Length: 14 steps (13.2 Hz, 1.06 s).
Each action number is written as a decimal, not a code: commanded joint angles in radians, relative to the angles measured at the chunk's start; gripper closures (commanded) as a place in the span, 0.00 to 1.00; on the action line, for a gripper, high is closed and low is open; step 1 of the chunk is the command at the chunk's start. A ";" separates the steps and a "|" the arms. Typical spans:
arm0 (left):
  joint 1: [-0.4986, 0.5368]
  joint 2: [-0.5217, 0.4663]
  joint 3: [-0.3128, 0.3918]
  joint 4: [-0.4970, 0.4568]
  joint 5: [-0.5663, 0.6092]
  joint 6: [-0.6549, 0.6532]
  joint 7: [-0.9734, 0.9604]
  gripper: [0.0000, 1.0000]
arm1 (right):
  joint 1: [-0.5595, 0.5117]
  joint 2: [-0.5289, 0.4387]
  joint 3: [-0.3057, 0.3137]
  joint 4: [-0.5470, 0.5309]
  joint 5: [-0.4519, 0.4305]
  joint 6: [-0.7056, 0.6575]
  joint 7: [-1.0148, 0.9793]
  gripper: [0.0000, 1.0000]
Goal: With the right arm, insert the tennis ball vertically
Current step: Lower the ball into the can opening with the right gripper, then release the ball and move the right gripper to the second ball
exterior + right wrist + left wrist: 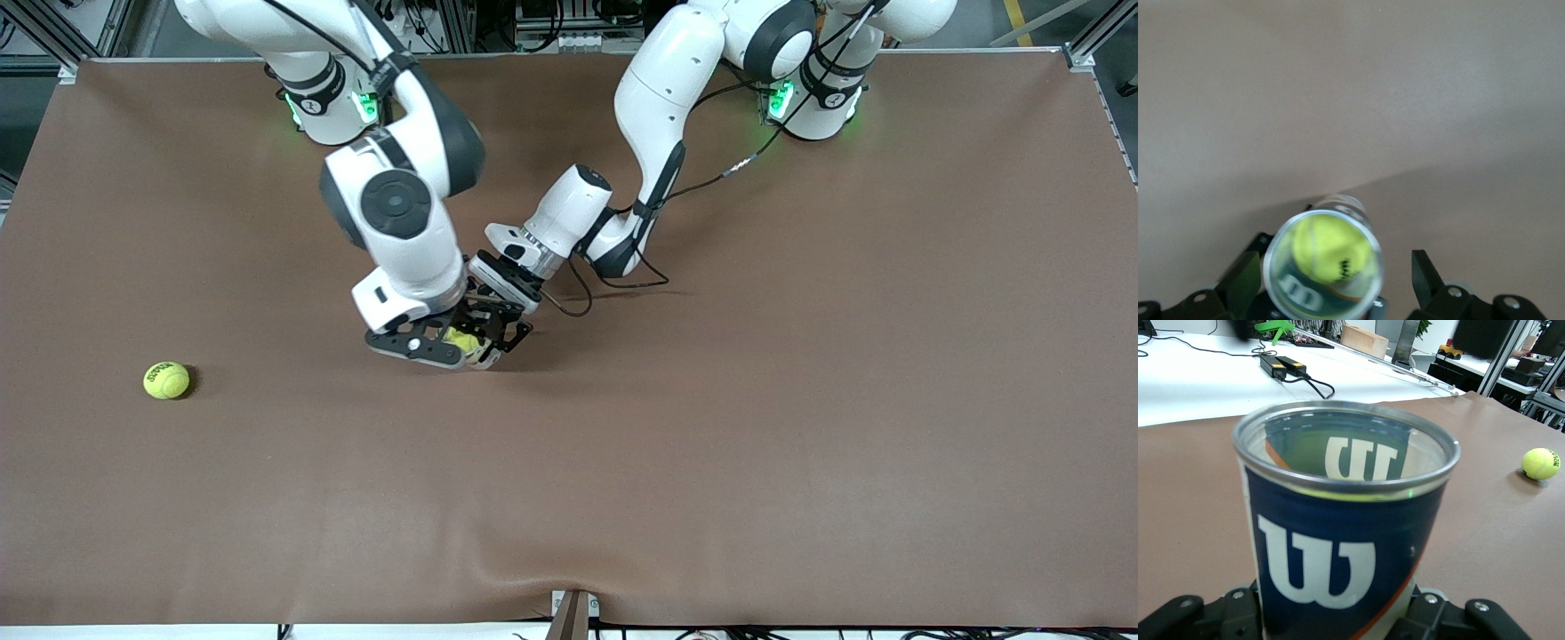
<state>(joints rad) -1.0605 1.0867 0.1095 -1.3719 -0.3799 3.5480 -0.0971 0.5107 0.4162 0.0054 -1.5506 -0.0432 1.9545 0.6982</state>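
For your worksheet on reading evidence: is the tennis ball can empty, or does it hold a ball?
It holds a ball: the right wrist view shows a yellow tennis ball inside the can.

Front camera: high, facing both arm bases across the surface (800, 444). Wrist cameras: close. Both share the can (1338, 547), the right looking straight down into it.

The can (1338, 540) stands upright mid-bench, a tennis ball (1328, 250) inside it. The left gripper (1331, 620) is around the can; the right gripper (1338, 293) hangs directly over the can. A second ball (166, 380) lies well apart from the can, toward the right arm's end of the bench (800, 400).
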 commanded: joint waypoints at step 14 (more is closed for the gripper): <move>-0.019 0.027 0.021 0.033 -0.030 0.009 -0.015 0.30 | -0.725 -0.065 0.004 -0.121 -0.001 -0.022 -0.990 0.00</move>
<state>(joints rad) -1.0613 1.0889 0.1110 -1.3685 -0.3815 3.5480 -0.0971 -0.1756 0.3259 -0.0109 -1.6115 -0.0227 1.8396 -0.2815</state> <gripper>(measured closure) 0.295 0.000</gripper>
